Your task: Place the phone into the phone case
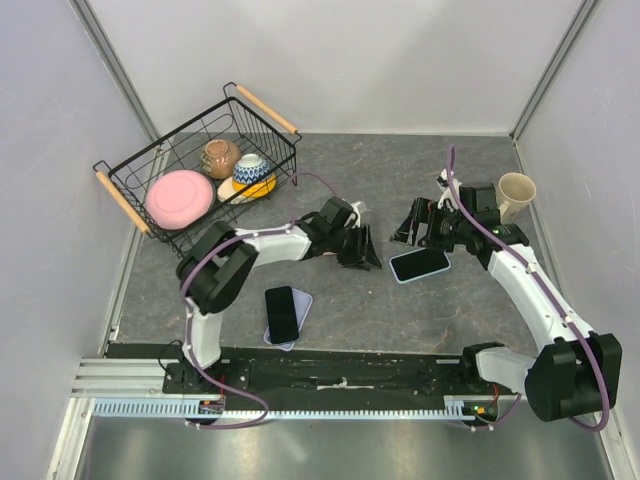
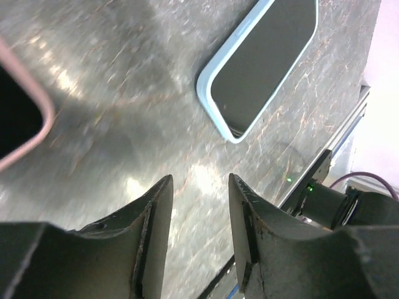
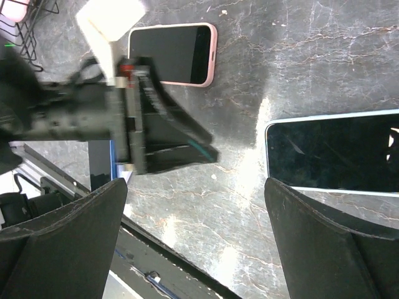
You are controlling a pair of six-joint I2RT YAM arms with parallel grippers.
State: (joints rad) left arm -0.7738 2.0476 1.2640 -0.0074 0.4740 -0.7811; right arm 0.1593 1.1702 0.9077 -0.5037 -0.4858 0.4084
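A black phone lies on a pale lavender case near the front of the table, slightly askew on it. Another phone in a pink case shows in the right wrist view, and the case's edge shows in the left wrist view. A third phone in a light blue case lies flat mid-table. My left gripper hovers low just left of it, jaws slightly apart and empty. My right gripper is wide open and empty just behind the blue-cased phone.
A black wire basket at the back left holds a pink plate and bowls. A beige mug stands at the back right. A metal rail runs along the front edge. The two grippers are close together.
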